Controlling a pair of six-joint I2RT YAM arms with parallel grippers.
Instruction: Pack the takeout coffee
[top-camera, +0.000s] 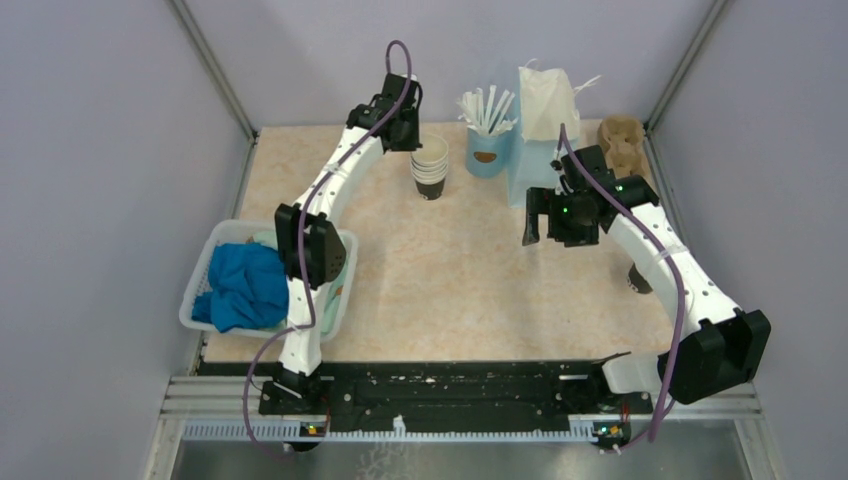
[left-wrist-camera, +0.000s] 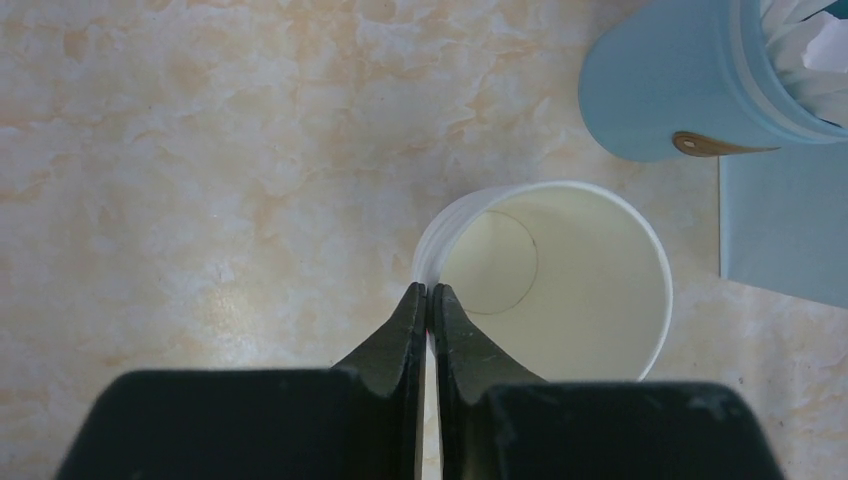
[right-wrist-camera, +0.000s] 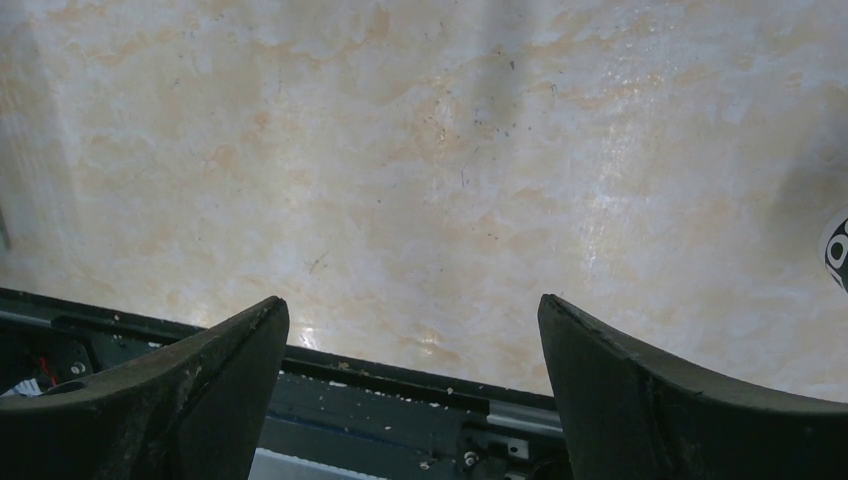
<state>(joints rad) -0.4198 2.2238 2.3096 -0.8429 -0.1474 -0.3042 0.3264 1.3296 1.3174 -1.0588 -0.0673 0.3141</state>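
Observation:
A stack of lidless cream-and-black paper cups (top-camera: 430, 166) stands at the back centre of the table. My left gripper (top-camera: 413, 146) is above its left side. In the left wrist view the left gripper (left-wrist-camera: 430, 290) is shut on the left rim of the top cup (left-wrist-camera: 560, 270), one finger inside and one outside. My right gripper (top-camera: 538, 218) hovers open over bare tabletop, and the right wrist view shows nothing between the right gripper's (right-wrist-camera: 412, 305) fingers. A small dark-based thing (top-camera: 638, 281) peeks from under the right forearm; I cannot tell whether it is the takeout coffee.
A light blue cup of white sticks (top-camera: 488, 150) stands right of the stack, beside a light blue box (top-camera: 532, 170) holding a white paper bag (top-camera: 547, 100). A brown cardboard carrier (top-camera: 622, 140) sits at the back right. A white basket (top-camera: 225, 229) holding blue cloth is at the left.

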